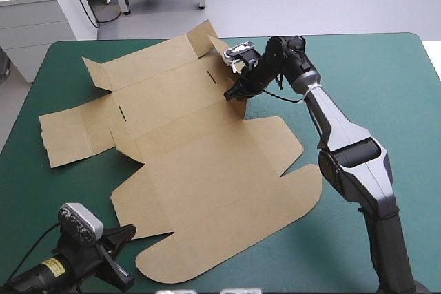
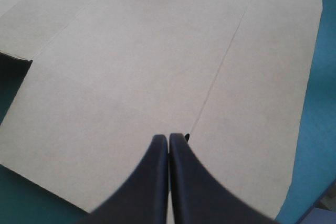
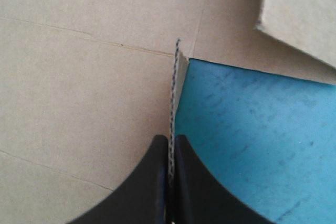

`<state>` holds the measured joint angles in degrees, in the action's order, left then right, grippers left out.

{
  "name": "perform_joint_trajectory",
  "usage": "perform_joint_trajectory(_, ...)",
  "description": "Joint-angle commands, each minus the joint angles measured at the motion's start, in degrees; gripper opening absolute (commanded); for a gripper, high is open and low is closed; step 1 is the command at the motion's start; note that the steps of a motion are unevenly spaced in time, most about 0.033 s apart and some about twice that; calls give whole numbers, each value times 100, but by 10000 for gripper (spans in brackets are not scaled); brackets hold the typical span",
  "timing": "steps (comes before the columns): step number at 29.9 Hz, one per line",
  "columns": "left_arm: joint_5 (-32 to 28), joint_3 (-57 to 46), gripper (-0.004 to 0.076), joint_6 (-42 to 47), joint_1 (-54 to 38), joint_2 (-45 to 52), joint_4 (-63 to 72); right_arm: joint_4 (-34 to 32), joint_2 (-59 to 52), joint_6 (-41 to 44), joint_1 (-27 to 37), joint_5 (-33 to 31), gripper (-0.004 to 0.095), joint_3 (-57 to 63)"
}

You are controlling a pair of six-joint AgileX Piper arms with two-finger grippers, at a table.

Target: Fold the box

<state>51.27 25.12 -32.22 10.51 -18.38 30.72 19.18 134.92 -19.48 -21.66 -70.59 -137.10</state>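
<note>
The brown box (image 1: pixel 207 170) lies as a cut sheet spread over the teal-green table, its rounded lid panel toward the near edge. My right gripper (image 1: pixel 234 93) is at the sheet's far right side, shut on a small side flap that stands upright. In the right wrist view that flap (image 3: pixel 174 87) shows edge-on between the fingers (image 3: pixel 152 182), with flat board (image 3: pixel 79 87) to one side. My left gripper (image 1: pixel 122 249) is shut with nothing in it, by the sheet's near left corner. In the left wrist view its tips (image 2: pixel 168 141) point over the flat board (image 2: pixel 131 66).
Two far flaps (image 1: pixel 203 36) of the sheet are tilted up near the table's far edge. Teal-green cover (image 1: pixel 386 80) shows to the right of the box and along the near left (image 1: pixel 27 197). A white cabinet (image 1: pixel 41 12) stands beyond the far left corner.
</note>
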Motion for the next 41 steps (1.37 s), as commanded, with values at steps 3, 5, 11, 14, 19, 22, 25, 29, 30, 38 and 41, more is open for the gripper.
perform_joint_trajectory(3,-287,174,-8,17,28,-49,221,-33,-391,-1223,-2,-5,-19,-179)
perform_joint_trajectory(5,-287,174,-8,17,28,-49,221,-4,-391,-1807,-2,-81,-19,-179)
perform_joint_trajectory(11,-287,174,-8,17,28,-49,221,776,-391,-3461,9,-107,-19,-179)
perform_joint_trajectory(14,-287,174,-8,17,28,-49,221,958,-391,-3804,9,-107,-19,-179)
perform_joint_trajectory(19,-287,174,-8,17,28,-49,221,1086,-401,-4089,57,-107,-20,-179)
perform_joint_trajectory(22,-287,174,-8,95,28,-49,176,1412,-401,-4240,152,-107,-20,-179)
perform_joint_trajectory(25,-287,174,-8,95,28,-49,171,1713,-401,-4268,231,-117,-20,-179)
perform_joint_trajectory(29,-290,174,-8,95,28,-49,162,1867,-401,-4268,231,-117,-20,-179)
perform_joint_trajectory(30,-290,174,-8,95,28,-49,162,1922,-401,-4280,231,-117,-19,-179)
perform_joint_trajectory(38,-290,174,-8,95,28,-49,162,1839,-401,-4210,231,-117,-20,-168)
perform_joint_trajectory(41,-299,174,-8,95,28,-49,162,1716,-401,-3715,216,-117,-20,-168)
